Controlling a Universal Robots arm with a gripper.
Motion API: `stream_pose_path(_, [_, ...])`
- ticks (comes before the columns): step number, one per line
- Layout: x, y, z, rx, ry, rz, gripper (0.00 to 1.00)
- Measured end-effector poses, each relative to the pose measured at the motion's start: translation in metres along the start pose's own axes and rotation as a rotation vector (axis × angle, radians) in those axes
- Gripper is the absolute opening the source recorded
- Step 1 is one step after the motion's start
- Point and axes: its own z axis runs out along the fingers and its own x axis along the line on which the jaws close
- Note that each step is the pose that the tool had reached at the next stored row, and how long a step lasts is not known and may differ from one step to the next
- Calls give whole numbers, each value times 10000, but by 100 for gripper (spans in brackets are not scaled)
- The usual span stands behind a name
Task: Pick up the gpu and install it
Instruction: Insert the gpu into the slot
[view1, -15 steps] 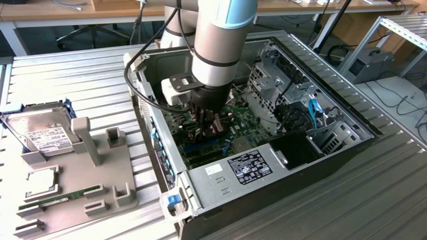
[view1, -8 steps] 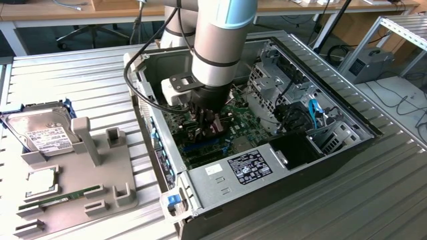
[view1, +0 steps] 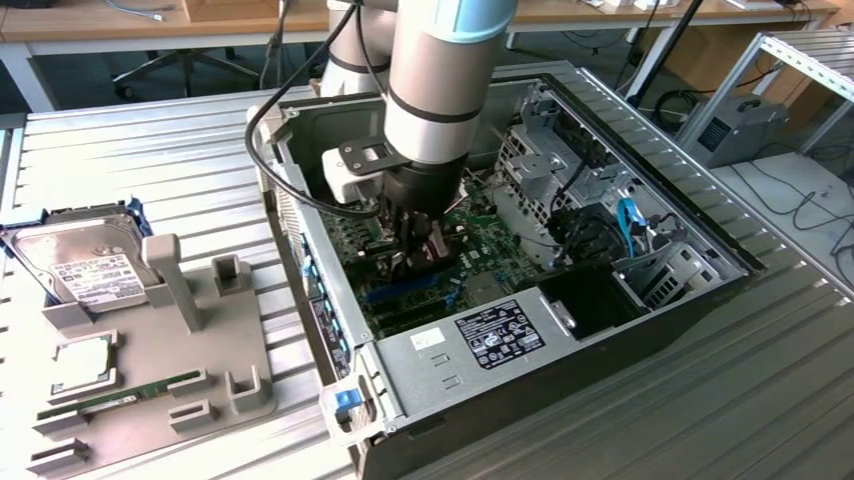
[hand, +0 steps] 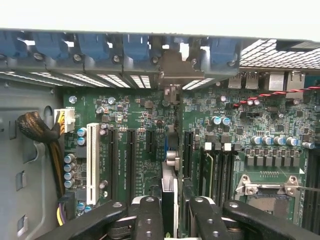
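Wrist view: gripper (hand: 169, 212) clamped on the gpu (hand: 170, 165), card edge-on down over the motherboard (hand: 135, 125).

Arm (view1: 434, 90) comes pretty much straight down into the open PC case (view1: 641, 300), fingers (hand: 148, 220) pinching the card from both sides. Its long axis runs away from the camera toward the rear slot brackets (hand: 172, 67), silver end bracket pointing that way. Fan side is hidden, and whether it's seated in a slot is hard to tell.
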Motion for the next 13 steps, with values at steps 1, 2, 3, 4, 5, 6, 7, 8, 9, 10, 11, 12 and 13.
stream_pose_path(1, [0,0,-10,2,0,0,26])
stream_pose_path(2, [1,0,-19,5,-1,-1,26])
stream_pose_path(3, [1,0,-24,6,-1,-1,26])
stream_pose_path(4, [1,0,-24,8,-6,-1,26])
stream_pose_path(5, [1,0,-24,8,-8,-1,26])
stream_pose_path(6, [23,1,-26,7,-5,138,26])
stream_pose_path(7, [34,2,-26,8,-6,169,26])
stream_pose_path(8, [40,2,-26,8,-6,181,26])
stream_pose_path(9, [49,2,-26,7,-5,193,26])
stream_pose_path(10, [53,3,-26,8,-6,198,26])
stream_pose_path(11, [54,3,-26,7,-6,200,26])
stream_pose_path(12, [54,3,-26,8,-6,202,26])
stream_pose_path(13, [54,2,-25,8,-6,209,26])
